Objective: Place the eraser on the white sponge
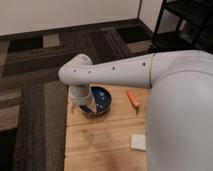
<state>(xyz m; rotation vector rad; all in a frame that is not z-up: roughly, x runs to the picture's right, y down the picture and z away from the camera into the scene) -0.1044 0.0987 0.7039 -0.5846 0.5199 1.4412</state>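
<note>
Arm [115, 67] reaches from the right across the table [100, 142] and bends down at its left end. Claw [84, 106] sits low at the left rim of the blue bowl [102, 97], far-left part of the table; partly open. Orange stick [133, 98] lies right of the bowl, apart from it. White sponge [138, 142] lies flat near the table's near right edge, well apart from the claw.

A blue bowl [102, 99] stands on the wooden table [100, 140] near its far left corner, with the gripper [86, 106] over the bowl's left rim. An orange stick [133, 98] lies near the far edge.
</note>
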